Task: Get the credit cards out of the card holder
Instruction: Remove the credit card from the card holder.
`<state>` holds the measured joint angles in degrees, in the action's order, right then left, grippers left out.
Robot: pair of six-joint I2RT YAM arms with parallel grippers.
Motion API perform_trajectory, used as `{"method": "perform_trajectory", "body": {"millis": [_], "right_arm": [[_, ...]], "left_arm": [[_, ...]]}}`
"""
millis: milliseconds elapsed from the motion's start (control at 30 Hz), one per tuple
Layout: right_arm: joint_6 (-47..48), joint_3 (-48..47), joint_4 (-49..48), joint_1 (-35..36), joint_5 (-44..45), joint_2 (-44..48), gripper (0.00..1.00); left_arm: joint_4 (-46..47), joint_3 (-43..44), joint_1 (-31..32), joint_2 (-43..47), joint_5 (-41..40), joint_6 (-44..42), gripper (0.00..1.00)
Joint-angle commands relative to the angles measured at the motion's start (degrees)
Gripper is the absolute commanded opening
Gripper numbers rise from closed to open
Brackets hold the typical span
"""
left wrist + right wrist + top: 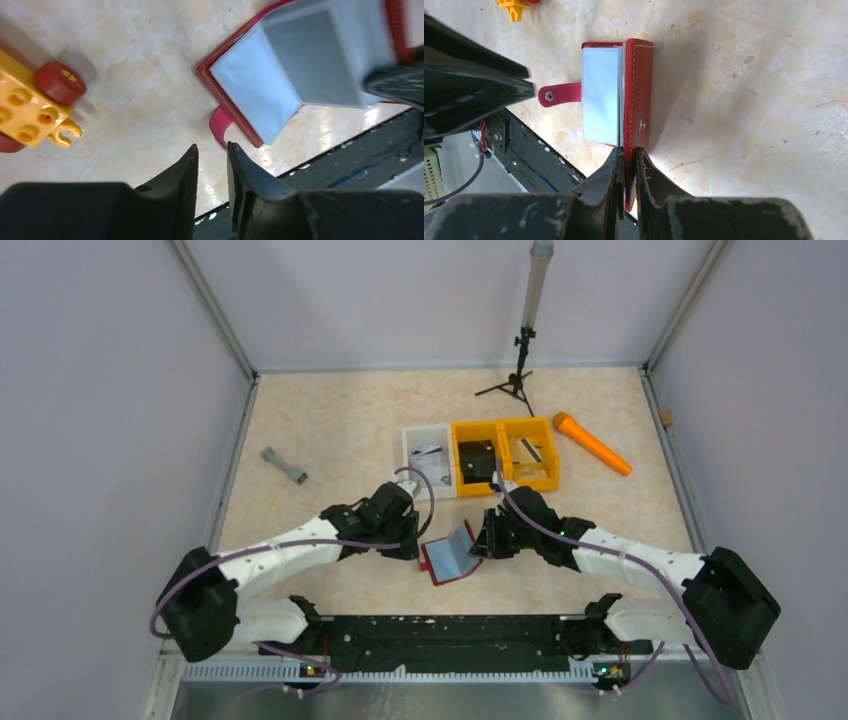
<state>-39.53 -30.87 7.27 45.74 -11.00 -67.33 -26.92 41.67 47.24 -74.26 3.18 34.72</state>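
Card holder (450, 558), maroon, shown open on the table (340, 420) near its front edge, between the two grippers. One cover is laid flat on the surface. The other is raised nearly upright, so that the pale grey inner pockets (255, 95) are exposed towards the left arm. The strap tab (559, 95) is seen projecting from the flat cover and lying loose on the table. No credit cards can be told apart from the pocket leaves in any view, so whether any are seated inside cannot be determined.

The right gripper (629, 150) is closed upon the edge of the raised cover, which is pinched between its fingers. By this hold the holder is presumably spread and steadied for the other arm. The left gripper (212, 150) is poised just beside the strap tab, apart from the holder, its jaws narrowly parted with nothing between them.

Extraction is judged not yet begun, since a card edge must first be found by the left fingers. A thin card flush in a tight pocket is likely to offer little purchase, and the holder may be dragged if the right pinch slips.

A yellow-and-red toy block (30, 117) lies on the table near the left gripper, apart from the holder. Farther off, a white bin (408, 460) and twin orange bins (503, 425) are set side by side, perhaps as receptacles.
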Motion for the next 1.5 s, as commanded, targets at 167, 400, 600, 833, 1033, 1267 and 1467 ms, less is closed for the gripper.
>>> {"method": "perform_trajectory", "body": {"millis": [167,400,600,833,1033,1267,1467], "right_arm": [[-0.27,-2.10,-3.59,0.49,0.46,0.98,0.00],[-0.81,-1.78,-4.60,0.50,-0.01,0.24,0.00],[-0.27,-2.32,-4.10,0.50,-0.76,0.13,0.09],[1.67,-3.37,-2.58,0.52,-1.20,-1.36,0.20],[2.43,-3.72,-2.51,0.54,-1.97,-2.57,0.21],[2.74,-4.55,-2.32,0.87,-2.24,-3.15,0.04],[4.11,-6.90,0.90,3.23,0.77,-5.75,0.08]], "left_arm": [[12.07,0.13,-0.07,11.40,8.18,3.21,0.09],[31.26,-3.92,-0.06,-0.01,16.48,10.33,0.00],[31.21,-3.34,-0.12,-8.39,14.83,9.06,0.00],[30.51,-4.98,-0.13,-10.59,13.79,8.12,0.00],[31.37,-7.77,-0.10,-10.75,13.50,7.96,0.00],[31.05,-8.22,-0.05,-12.61,13.19,7.65,0.00],[31.30,-8.32,0.01,-13.90,13.04,7.48,0.00]]}}
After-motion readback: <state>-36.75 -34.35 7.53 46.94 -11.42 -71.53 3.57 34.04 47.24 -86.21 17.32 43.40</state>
